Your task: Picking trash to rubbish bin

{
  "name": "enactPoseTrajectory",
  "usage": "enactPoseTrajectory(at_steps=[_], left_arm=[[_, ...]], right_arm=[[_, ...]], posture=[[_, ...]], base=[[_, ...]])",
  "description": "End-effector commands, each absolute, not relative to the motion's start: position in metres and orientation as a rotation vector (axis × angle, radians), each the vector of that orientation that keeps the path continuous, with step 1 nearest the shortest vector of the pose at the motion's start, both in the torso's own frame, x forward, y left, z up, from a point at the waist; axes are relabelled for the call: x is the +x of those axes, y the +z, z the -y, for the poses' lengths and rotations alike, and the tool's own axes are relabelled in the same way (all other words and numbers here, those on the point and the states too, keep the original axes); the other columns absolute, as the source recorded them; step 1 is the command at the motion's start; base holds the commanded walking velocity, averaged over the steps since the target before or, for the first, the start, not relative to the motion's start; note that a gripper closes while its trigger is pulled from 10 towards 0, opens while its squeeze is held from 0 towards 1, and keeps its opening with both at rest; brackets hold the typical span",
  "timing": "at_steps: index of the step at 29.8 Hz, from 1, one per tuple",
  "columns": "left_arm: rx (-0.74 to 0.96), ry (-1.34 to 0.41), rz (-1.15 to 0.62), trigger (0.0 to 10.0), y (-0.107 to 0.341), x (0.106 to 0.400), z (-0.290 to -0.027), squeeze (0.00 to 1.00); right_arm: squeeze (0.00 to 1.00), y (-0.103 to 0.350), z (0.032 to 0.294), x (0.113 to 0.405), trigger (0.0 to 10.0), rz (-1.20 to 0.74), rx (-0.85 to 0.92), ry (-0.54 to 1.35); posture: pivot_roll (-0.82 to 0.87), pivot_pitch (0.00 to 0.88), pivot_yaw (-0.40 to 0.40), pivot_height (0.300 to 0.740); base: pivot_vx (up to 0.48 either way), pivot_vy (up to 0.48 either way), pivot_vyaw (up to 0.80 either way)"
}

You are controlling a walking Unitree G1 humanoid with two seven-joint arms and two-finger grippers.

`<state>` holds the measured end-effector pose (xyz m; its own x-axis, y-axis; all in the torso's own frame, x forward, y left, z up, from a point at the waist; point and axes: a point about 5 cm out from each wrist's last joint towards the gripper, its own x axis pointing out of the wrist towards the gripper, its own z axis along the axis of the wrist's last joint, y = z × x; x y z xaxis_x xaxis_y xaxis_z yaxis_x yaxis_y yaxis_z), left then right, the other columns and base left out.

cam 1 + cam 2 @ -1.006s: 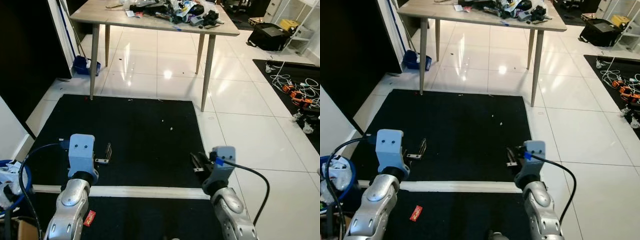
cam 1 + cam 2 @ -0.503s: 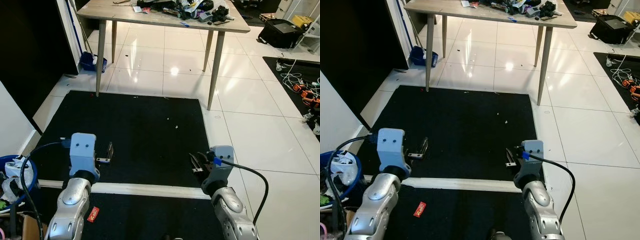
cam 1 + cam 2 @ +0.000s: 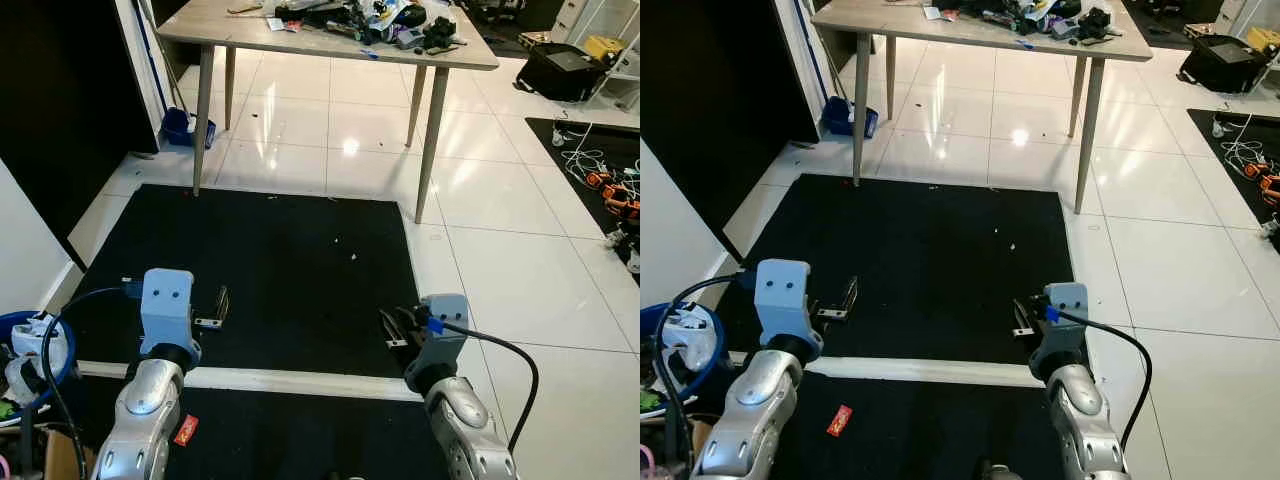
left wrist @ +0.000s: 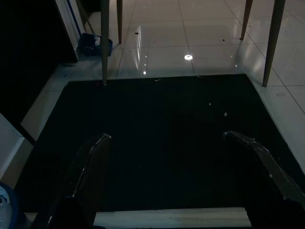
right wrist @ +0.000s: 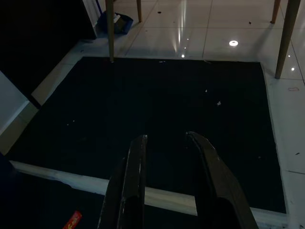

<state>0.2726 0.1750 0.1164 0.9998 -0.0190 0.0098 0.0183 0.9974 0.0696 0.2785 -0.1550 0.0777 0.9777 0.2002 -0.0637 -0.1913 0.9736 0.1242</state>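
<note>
While both arms are held forward at waist height over the black mat [image 3: 270,260], the left gripper [image 4: 167,143] has its fingers spread wide and the right gripper [image 5: 167,143] keeps a narrower gap, and neither holds anything. A small red wrapper [image 3: 841,419], seemingly the trash to collect, lies on the mat just beside the left arm, below the white strip [image 3: 930,370]. At far left stands the blue rubbish bin [image 3: 40,322], already stuffed with bags, so the pickup has likely not begun.

We see a lived-in workroom: glossy white floor tiles [image 3: 500,260], a black mat [image 3: 280,270], a cluttered tabletop [image 3: 300,30] at 12 o'clock, tangled cables [image 3: 600,175] at 2 o'clock.
</note>
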Motion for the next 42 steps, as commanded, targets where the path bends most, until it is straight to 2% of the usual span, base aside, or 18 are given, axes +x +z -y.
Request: enactPoseTrajectory(at_steps=[1,42], left_arm=[[0.058,-0.03,-0.009,10.0,0.112,0.2697,-0.1719,0.0],[0.063,-0.028,0.005,10.0,0.1139,0.2721,-0.1723,0.0]], right_arm=[[0.0,0.075,0.1544,0.275,10.0,-0.094,0.116,0.204],[0.0,0.078,0.155,0.2798,10.0,-0.065,0.084,0.193]], posture=[[0.01,0.163,-0.02,0.74],[0.01,0.15,-0.028,0.74]], base=[[0.0,0.0,0.0],[0.257,0.0,0.0]])
